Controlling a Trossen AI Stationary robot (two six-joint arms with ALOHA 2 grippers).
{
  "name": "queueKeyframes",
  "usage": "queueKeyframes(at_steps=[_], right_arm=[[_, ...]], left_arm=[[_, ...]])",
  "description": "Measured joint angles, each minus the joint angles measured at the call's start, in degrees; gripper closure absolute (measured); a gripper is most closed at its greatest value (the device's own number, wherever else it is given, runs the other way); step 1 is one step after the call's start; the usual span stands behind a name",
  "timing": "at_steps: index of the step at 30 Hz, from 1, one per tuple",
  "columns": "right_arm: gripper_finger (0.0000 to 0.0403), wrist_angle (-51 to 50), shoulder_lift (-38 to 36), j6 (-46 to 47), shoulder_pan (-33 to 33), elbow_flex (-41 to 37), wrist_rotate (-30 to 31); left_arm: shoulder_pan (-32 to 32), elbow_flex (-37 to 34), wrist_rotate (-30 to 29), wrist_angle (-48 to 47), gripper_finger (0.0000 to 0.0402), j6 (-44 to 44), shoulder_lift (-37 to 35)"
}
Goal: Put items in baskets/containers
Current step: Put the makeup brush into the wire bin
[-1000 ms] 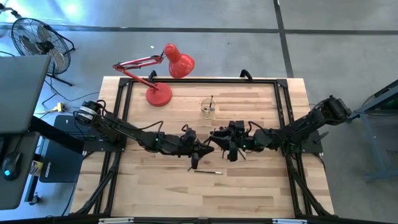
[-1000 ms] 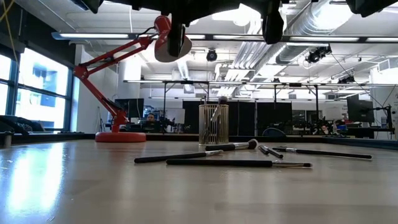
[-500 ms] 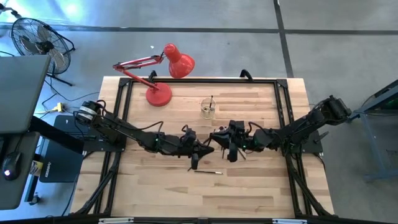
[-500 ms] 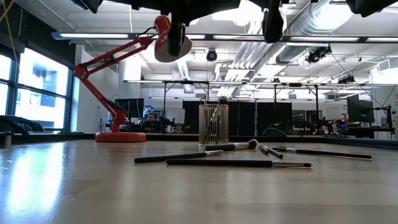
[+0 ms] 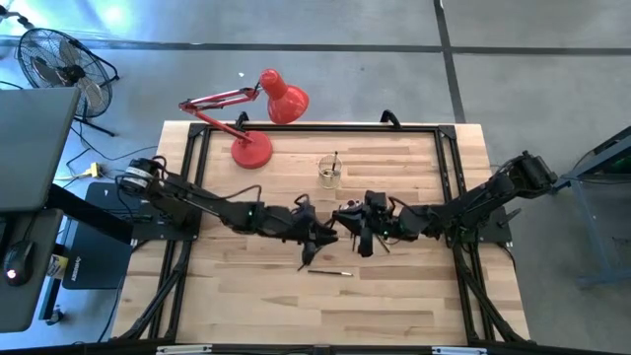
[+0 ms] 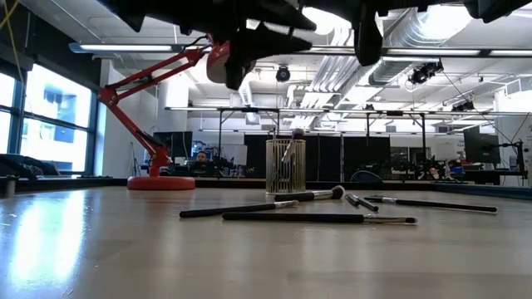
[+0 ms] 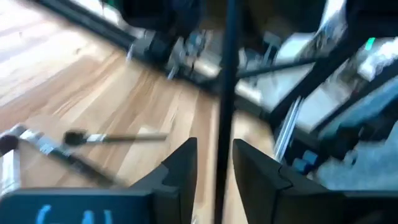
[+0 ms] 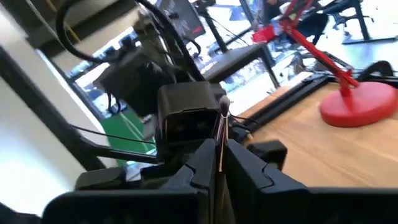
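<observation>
Red metal at the upper left of the high view: a desk lamp (image 5: 268,104), its round base on the pale wooden bench (image 5: 414,296), well apart from both grippers. Right of it, toward upper centre, the wire cup (image 5: 329,175), upright, with one dark brush (image 5: 335,158) standing in it. In the low view, the same cup mid-frame on the far part of the bench, the lamp to its left.

Below the cup, mid-frame in the high view, the left gripper (image 5: 317,235), at the end of an arm stretching in from the left edge. Up off the bench, at the top of the low view. In the left wrist view, fingers (image 7: 183,165) parted and released, with a thin dark handle (image 7: 227,87) running up through the gap. Cannot tell whether it touches either finger.

Under the two grippers, loose brushes (image 6: 316,218) flat on the wood, some crossing, across the middle of the low view. Another alone (image 5: 330,272) just below centre in the high view.

Just right of the left gripper, almost tip to tip with it, the right gripper (image 5: 353,233), on an arm coming from the right edge. In the right wrist view, fingers (image 8: 245,165) clenched on a held brush (image 8: 222,121), thin and pale, pointing up from the pinch with a small dark tip.
</observation>
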Motion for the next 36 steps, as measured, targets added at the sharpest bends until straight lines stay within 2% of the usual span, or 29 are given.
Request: queueKeyframes(at_steps=[8,12,15,18,21,28,32,36], right_arm=[[0.0391,-8.9,-0.6,2.0,1.5,0.0,7.8],[0.0381,-15.4,-2.9,2.1,0.0,0.0,10.5],[0.0386,-20.0,-4.7,1.2,-3.6,0.0,10.2],[0.0394,-21.4,-5.9,-2.0,-9.7,0.0,4.9],[0.0393,-19.4,-5.9,-6.2,-16.9,0.0,-3.3],[0.0393,-14.3,-5.5,-17.3,-31.8,0.0,-17.5],[0.0394,-11.3,-4.0,-20.9,-38.3,0.0,-26.0],[0.0394,-6.5,0.8,-23.5,-42.1,0.0,-32.9]], left_arm=[[7.7,0.0,16.1,-14.2,0.0287,-1.1,-5.2],[11.0,0.0,16.7,-22.4,0.0287,-1.1,-8.2],[13.0,0.0,16.4,-25.9,0.0287,0.6,-9.2],[15.1,0.0,16.3,-28.6,0.0287,2.2,-9.5],[17.8,0.0,16.2,-29.8,0.0286,2.3,-9.6],[23.2,0.0,16.0,-30.2,0.0286,1.8,-9.0],[25.1,0.0,15.1,-30.1,0.0286,-0.2,-9.0],[25.7,0.0,12.9,-30.1,0.0286,-1.3,-9.0]])
